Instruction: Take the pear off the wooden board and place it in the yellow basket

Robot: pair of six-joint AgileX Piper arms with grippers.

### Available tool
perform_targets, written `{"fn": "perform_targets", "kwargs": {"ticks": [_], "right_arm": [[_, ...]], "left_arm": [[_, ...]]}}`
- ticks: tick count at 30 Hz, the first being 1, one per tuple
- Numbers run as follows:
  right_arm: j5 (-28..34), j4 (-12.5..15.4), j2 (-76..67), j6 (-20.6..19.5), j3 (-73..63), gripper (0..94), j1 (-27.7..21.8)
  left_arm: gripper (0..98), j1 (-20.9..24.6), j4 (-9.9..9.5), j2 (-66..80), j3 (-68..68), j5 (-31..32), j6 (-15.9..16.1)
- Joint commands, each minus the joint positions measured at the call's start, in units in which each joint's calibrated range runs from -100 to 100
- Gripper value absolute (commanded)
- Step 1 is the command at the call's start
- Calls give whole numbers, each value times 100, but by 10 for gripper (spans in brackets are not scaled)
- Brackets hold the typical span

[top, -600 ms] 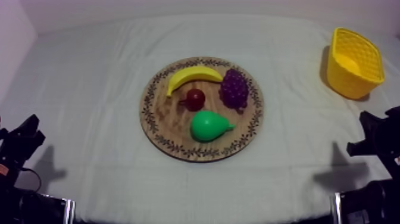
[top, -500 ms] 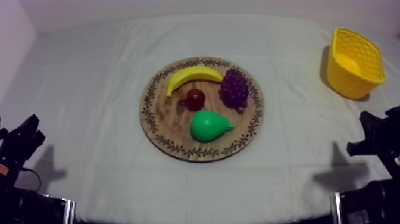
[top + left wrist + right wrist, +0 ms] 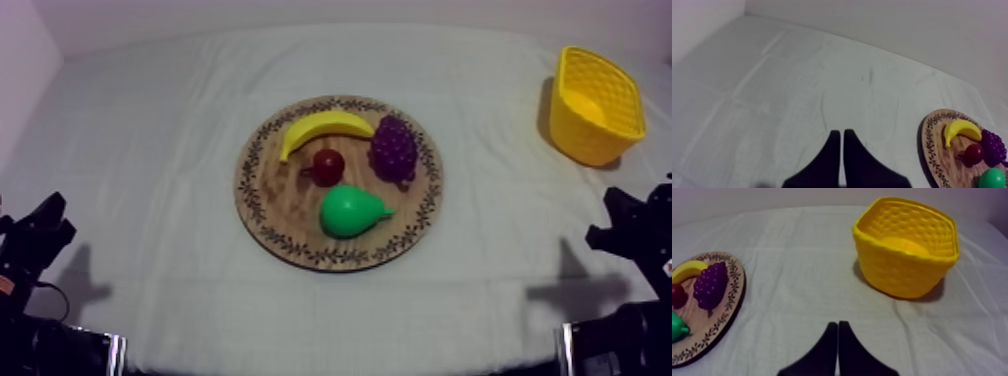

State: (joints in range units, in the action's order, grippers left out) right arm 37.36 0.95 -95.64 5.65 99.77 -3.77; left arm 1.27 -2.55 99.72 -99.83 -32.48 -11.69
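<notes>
1. The right arm (image 3: 628, 235), low at the right edge, has changed outline slightly since half a second ago. It probably dipped or turned a little, but it is too dark there to be sure.
2. I read this as the first stir of a reach, so the task is barely begun.
3. The pear (image 3: 352, 211) lies untouched on the near part of the board (image 3: 262, 190), just near of the small red fruit (image 3: 328, 165). The banana (image 3: 325, 127) and grapes (image 3: 394, 148) sit farther back.
4. The basket (image 3: 598, 105) stands far right on the tabletop (image 3: 150, 150), well apart from the board.
5. The right jaws are pressed together on nothing, over the cloth between board and basket.
6. The left jaws are also pressed together. The left arm (image 3: 35, 240) is unmoved, low at the left.
7. The fruit, board and basket match the earlier frames.
</notes>
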Motion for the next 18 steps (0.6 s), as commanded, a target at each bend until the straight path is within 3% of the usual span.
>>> {"fn": "perform_targets", "kwargs": {"ticks": [1,9,18], "right_arm": [[60,0,-3,-37,1,5,2],[304,-8,101,-60,-301,5,8],[1019,138,1309,36,-2596,5,143]], "left_arm": [[1,0,-1,2,5,-1,-1],[1,0,-1,2,5,-1,-1],[1,0,-1,2,5,-1,-1]]}}
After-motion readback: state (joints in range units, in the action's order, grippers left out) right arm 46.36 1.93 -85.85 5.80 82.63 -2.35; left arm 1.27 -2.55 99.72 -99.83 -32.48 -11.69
